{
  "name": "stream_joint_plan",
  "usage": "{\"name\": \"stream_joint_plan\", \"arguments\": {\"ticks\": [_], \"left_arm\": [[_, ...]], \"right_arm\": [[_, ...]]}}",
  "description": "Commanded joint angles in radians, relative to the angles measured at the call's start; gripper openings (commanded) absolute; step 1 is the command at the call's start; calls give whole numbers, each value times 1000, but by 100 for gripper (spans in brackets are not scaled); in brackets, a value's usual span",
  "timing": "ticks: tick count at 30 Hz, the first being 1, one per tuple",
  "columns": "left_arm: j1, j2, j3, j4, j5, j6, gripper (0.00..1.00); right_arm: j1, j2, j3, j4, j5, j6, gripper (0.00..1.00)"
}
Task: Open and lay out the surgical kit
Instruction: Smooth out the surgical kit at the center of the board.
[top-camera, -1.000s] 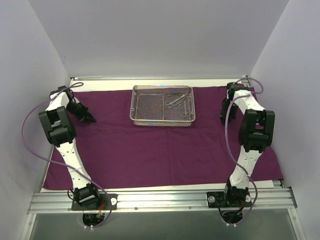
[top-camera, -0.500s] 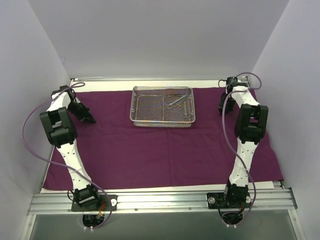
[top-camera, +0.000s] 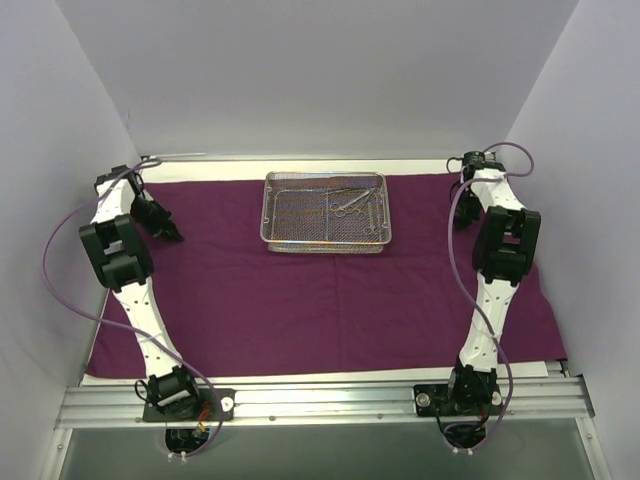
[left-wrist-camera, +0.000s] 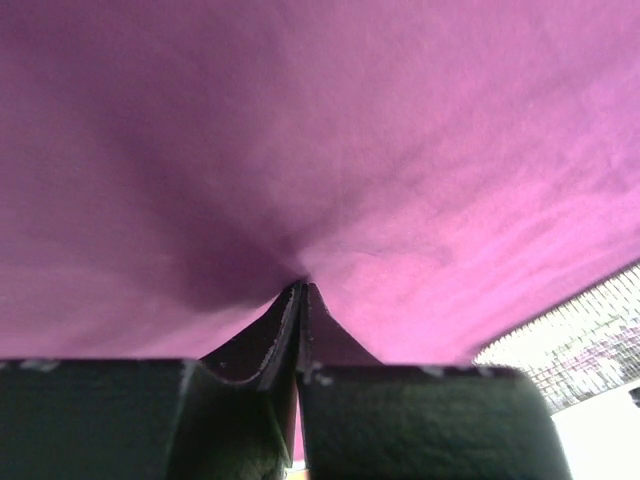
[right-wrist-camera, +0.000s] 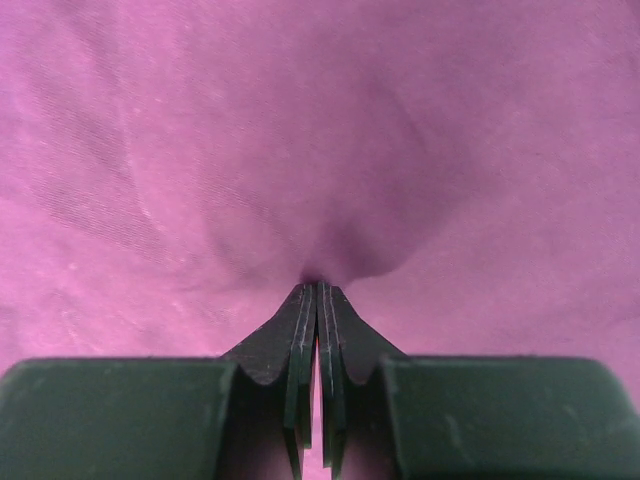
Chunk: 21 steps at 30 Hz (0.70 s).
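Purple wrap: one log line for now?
left gripper: shut on dark purple cloth wrap | right gripper: shut on wrap | rectangular silver wire-mesh tray: on wrap, silver instruments inside

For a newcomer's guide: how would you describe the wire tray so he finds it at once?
A purple cloth covers the table. At the middle of its far edge sits the silver wire-mesh tray. It alone is metal mesh, holding slim instruments.
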Motion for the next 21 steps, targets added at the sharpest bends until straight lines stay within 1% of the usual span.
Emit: {"name": "stream_joint_plan", "arguments": {"ticks": [1,3,4,5,6,7,8,9,11,13,14,15,18,21], "left_arm": [[11,-23,38,6,-67,32,11],[-4,-63,-4,21,-53,20,15],[-10,-110,-27,30,-45,17,17],[-15,-133,-57,41,-19,12,21],[-26,-184,-132,68,-4,2,23],[-29,-210,-177,85,11,-3,24],[-33,-233,-221,99,36,-9,25],[-38,-258,-313,131,47,-17,25],[-49,-316,-393,153,50,-20,22],[-52,-356,-484,177,41,-14,21],[-52,-362,-505,183,36,-11,21],[-52,-367,-522,188,21,-2,20],[-50,-361,-556,194,-4,12,20],[-49,-348,-555,193,-22,17,19]], "right_arm": [[10,-67,18,-81,38,-15,3],[22,-128,-18,-79,-17,-1,4],[40,-151,-68,-79,-36,15,4],[51,-198,-100,-70,-71,25,4],[63,-222,-134,-64,-85,29,4],[79,-245,-203,-58,-85,42,4],[111,-287,-237,-46,-117,48,4],[129,-308,-274,-36,-128,55,4],[178,-363,-379,-7,-162,78,4],[194,-397,-450,17,-185,98,4],[195,-427,-526,54,-199,115,4],[192,-437,-559,66,-212,118,4],[185,-450,-646,91,-199,117,4],[180,-447,-685,96,-174,108,4]]}}
